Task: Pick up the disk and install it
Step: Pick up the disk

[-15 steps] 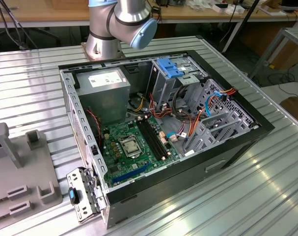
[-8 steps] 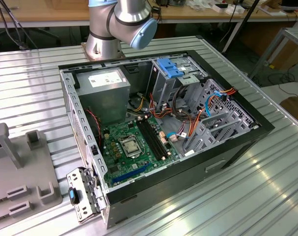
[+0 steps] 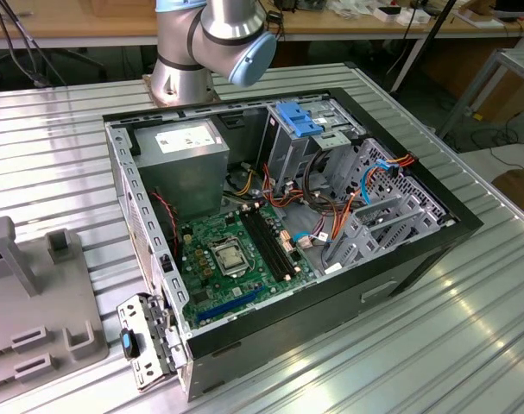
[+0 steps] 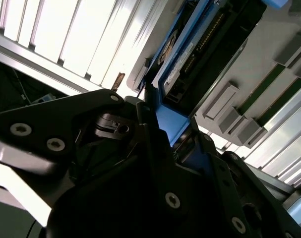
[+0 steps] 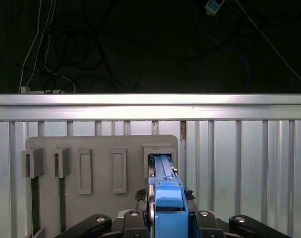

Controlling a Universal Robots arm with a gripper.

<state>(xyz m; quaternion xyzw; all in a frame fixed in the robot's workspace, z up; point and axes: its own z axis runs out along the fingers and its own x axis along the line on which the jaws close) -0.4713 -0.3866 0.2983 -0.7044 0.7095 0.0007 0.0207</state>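
One blue-railed disk stands in one grey five-slot holder, two fingers clamped on it; one open computer case sits mid-frame in the exterior view

arm: silver base, blue-capped joint, upright at the exterior view's top | claw: black body, jaws pressed against both sides of the disk at its blue rail, in both wrist views

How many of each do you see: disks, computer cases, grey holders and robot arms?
disk: 1
computer case: 1
grey holder: 1
robot arm: 1
Total: 4
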